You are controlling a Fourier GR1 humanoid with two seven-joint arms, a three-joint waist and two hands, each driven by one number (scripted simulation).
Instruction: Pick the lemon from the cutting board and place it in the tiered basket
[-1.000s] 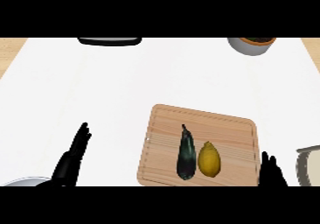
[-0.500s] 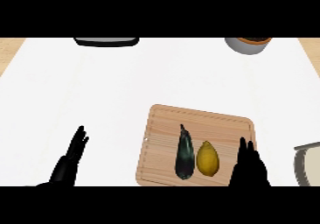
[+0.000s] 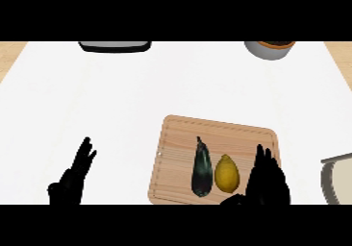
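A yellow lemon (image 3: 227, 173) lies on the wooden cutting board (image 3: 207, 134), beside a dark eggplant (image 3: 201, 168) on its left. My right hand (image 3: 268, 182) is open over the board's lower right part, fingers straight, just right of the lemon and close to it; whether it touches the lemon I cannot tell. At the lower left my left hand (image 3: 76, 175) rests open on the white counter, fingers up. The tiered basket (image 3: 340, 175) shows only as a grey rim at the right edge.
A dark tray (image 3: 113, 46) sits at the counter's far edge, left of centre. A grey pot with an orange top (image 3: 271, 48) stands at the far right. Wood-coloured strips border the white counter on both sides.
My right hand has moved left and forward from the lower right edge onto the board, now next to the lemon. The left hand has barely moved.
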